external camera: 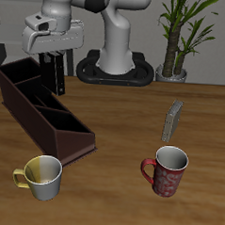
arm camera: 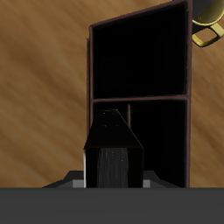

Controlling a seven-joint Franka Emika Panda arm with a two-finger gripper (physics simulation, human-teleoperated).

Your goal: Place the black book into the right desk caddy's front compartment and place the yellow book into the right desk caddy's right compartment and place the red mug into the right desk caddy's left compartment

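Note:
My gripper is shut on the black book, which hangs upright from it above the back part of the right desk caddy. In the wrist view the black book hangs edge-on over the caddy's divided sections, and I cannot tell which compartment lies under it. The caddy's larger low-end section looks empty. The yellow book, grey-tan, stands upright on the table away from the caddy. The red mug stands upright nearer the table's front edge, in front of that book.
A cream mug with a yellow handle stands close to the caddy's low end, near the table's front edge; its rim also shows in the wrist view. The robot's base and a potted plant are at the back.

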